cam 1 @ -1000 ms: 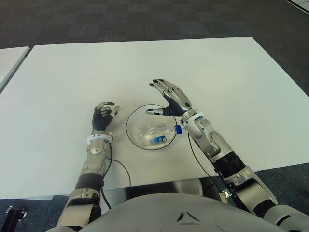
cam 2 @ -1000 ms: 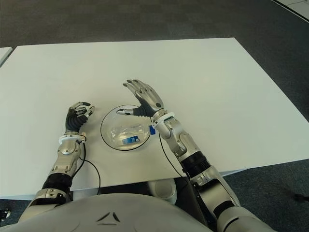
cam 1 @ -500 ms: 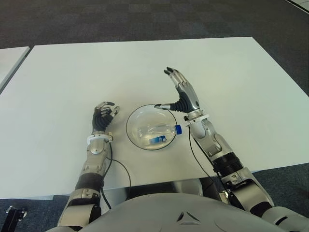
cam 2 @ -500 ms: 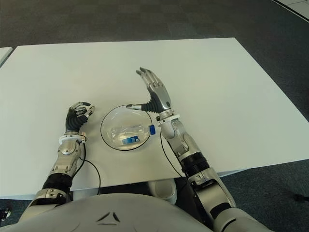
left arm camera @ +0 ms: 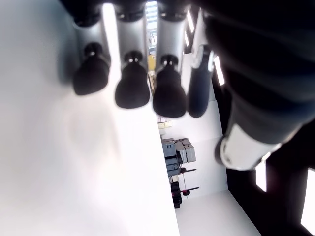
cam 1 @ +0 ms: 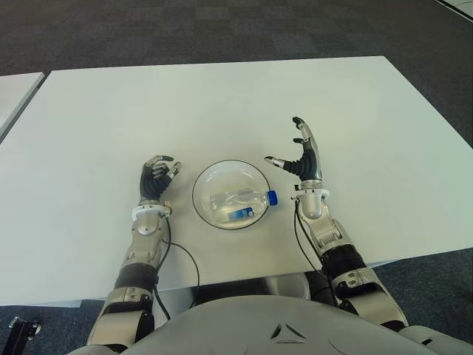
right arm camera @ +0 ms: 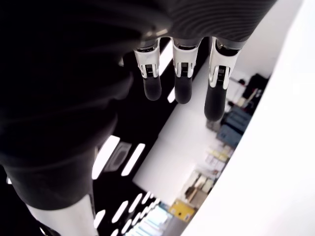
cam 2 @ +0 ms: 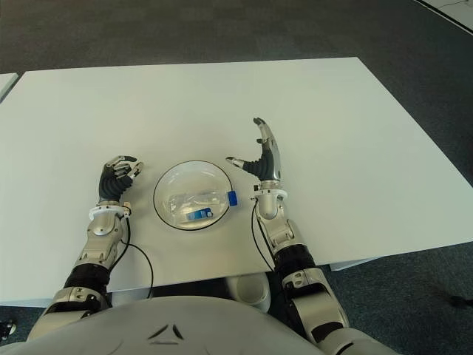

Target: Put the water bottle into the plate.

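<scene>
White table, dark carpet beyond

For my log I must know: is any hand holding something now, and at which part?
Nothing is held. The right hand is open beside the plate; the left hand is curled on nothing. The water bottle lies in the plate.

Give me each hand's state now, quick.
Left hand: shut, curled, holding nothing, left of the clear glass plate.
Right hand: open, fingers spread, empty, right of the plate.
</scene>
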Available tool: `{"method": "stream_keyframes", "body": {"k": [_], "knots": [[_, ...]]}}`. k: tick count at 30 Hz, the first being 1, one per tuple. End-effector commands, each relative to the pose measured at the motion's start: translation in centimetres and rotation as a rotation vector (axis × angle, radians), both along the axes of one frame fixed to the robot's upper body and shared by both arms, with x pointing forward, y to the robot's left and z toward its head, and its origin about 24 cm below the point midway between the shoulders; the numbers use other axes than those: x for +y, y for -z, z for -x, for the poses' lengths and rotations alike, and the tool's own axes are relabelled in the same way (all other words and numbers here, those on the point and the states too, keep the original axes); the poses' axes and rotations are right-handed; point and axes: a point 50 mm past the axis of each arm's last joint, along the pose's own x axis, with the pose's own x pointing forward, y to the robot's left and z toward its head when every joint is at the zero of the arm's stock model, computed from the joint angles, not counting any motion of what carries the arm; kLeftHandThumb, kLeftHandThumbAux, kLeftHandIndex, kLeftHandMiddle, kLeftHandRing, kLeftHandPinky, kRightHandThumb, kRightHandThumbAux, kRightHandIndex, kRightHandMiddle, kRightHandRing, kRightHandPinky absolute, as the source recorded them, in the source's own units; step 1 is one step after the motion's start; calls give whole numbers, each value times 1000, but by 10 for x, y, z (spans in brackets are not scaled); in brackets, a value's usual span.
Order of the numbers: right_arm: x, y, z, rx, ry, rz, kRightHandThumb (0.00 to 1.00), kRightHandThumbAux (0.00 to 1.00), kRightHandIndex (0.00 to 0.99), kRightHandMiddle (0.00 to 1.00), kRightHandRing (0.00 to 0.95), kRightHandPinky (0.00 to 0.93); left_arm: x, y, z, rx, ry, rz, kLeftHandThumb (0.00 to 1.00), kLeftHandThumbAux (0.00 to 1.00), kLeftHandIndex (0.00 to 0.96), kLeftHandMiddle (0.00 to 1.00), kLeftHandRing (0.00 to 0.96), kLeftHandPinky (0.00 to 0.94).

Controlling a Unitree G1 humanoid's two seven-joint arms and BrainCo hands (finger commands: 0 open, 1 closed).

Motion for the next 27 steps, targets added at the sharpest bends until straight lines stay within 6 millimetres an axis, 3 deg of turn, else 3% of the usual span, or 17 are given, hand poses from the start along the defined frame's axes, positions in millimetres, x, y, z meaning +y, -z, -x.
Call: {"method": "stream_keyframes", "body": {"k": [1, 4, 11, 27], "knots": [[-1, 4, -3, 11, 11, -127, 403, 969, 170, 232, 236, 333, 1, 18, 12, 103, -9, 3, 708, 716, 438, 781, 779, 762], [-9, 11, -2, 37, 20, -164, 379, 989, 209, 272, 271, 363, 2, 18, 12, 103, -9, 6, 708, 716, 438, 779, 777, 757], [-19, 20, -2, 92, 40, -243, 193, 998, 356, 381, 405, 468, 0, 16, 12, 94, -10, 10, 709, 716, 438, 771, 771, 766], [-27, 43, -6, 272, 2, -420, 96, 998, 509, 508, 512, 520, 1, 15, 13, 96, -5, 14, 708, 717, 437, 765, 766, 764]]}}
